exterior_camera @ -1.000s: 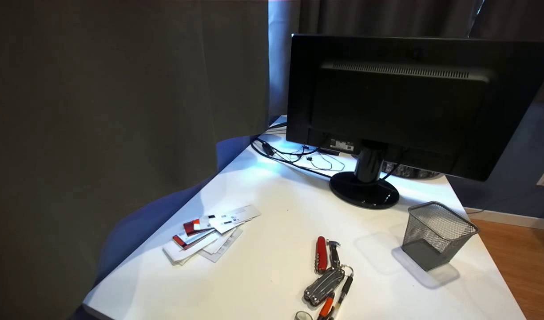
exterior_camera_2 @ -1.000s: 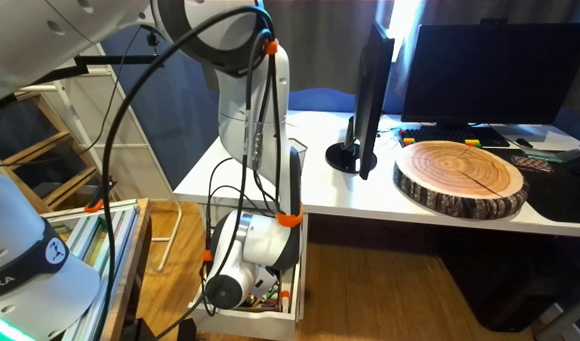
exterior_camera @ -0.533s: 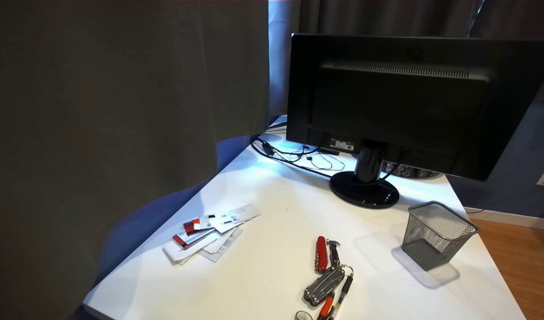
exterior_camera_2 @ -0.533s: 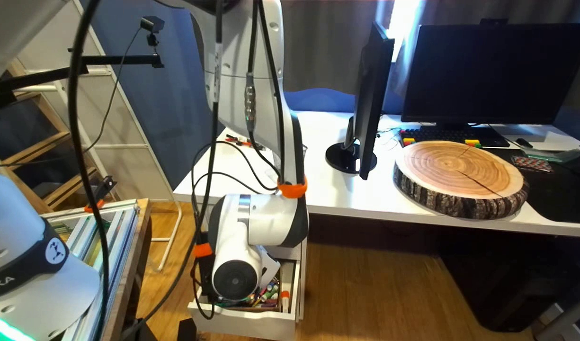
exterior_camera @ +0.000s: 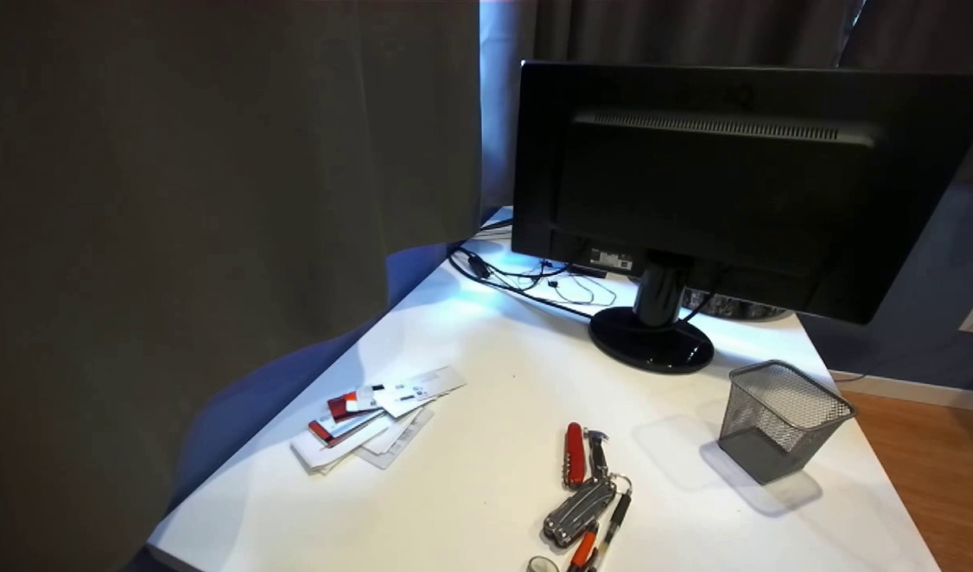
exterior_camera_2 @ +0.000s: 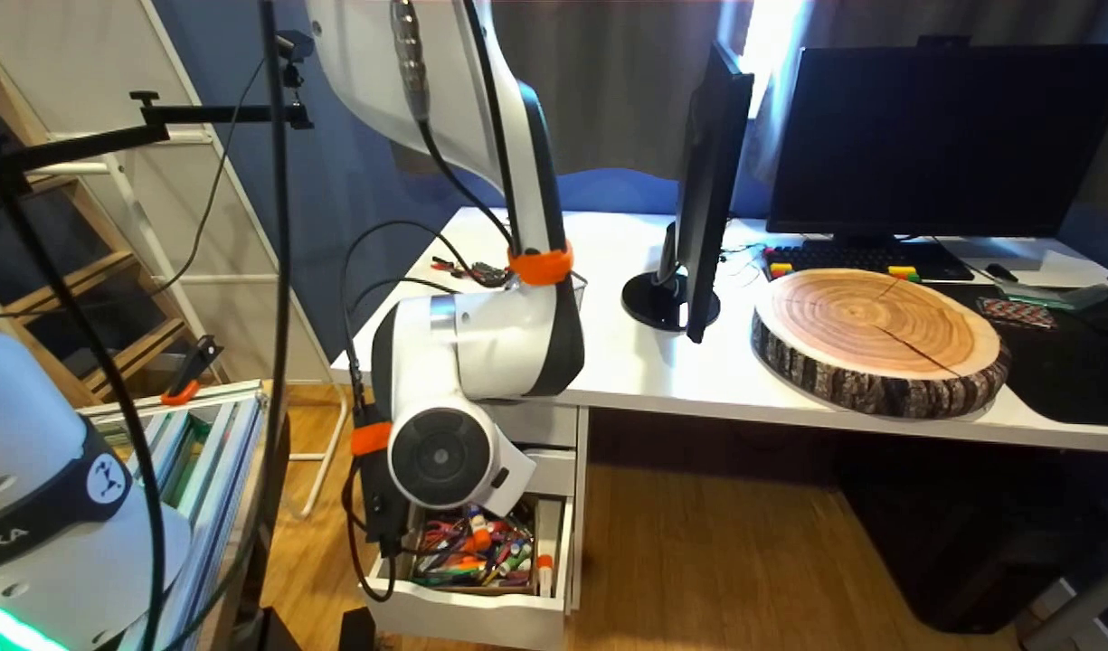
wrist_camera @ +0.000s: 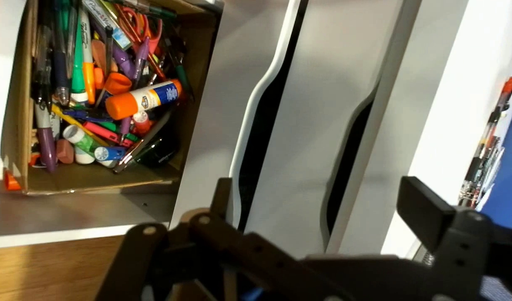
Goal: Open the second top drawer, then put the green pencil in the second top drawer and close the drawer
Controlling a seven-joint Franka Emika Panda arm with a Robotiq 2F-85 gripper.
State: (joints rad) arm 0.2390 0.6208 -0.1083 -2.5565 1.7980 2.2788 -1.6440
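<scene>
Close it straight and slow

At left the drawer [exterior_camera_2: 468, 617] stands open, its box [wrist_camera: 101, 177] full of pens [wrist_camera: 83, 113]; the green pencil may lie among them, but I cannot single it out. A glue stick [wrist_camera: 143, 99] on top could snag. Further right, the end effector [wrist_camera: 318, 197] is spread, holding nothing; closing looks next: press mid-front.

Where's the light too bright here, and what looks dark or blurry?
In an exterior view, the curtain gap is blown out; in an exterior view, the desk catches bluish glare; in the wrist view, the claw looks dark, slightly blurred.
</scene>
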